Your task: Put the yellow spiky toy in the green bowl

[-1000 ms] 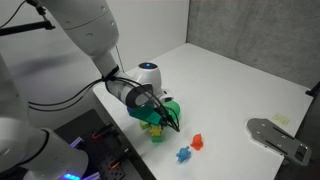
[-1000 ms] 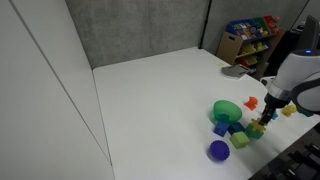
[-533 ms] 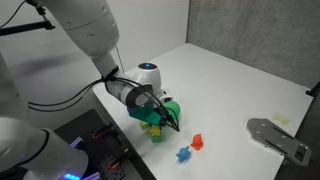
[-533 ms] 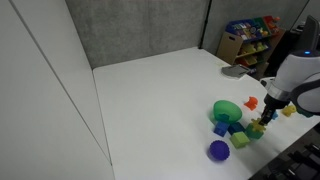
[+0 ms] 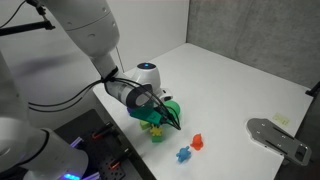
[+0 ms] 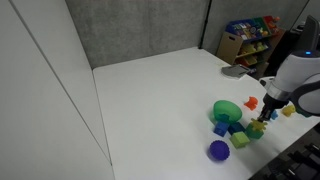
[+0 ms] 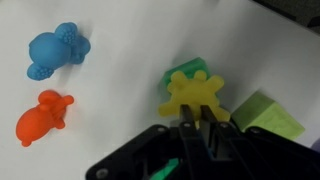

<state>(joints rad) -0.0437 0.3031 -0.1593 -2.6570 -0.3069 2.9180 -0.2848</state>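
Wrist view: blue toy [image 7: 55, 55] and orange toy [image 7: 42, 117] lie at left on the white surface [image 7: 125, 30]. At centre the yellow spiky toy [image 7: 195, 93] overlaps a small green piece [image 7: 183, 72], with the gripper [image 7: 200, 126] jaws pinching its near edge. Yellow-green cube [image 7: 268, 118] at right. In an exterior view the green bowl [image 6: 226, 108] sits nearby, toy outside it.

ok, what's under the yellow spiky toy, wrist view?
A small green piece pokes out from under the yellow spiky toy. How far it runs beneath is hidden; the end effector covers the toy's lower edge.

Green cube [image 7: 268, 117] just beside tool [image 7: 200, 125]
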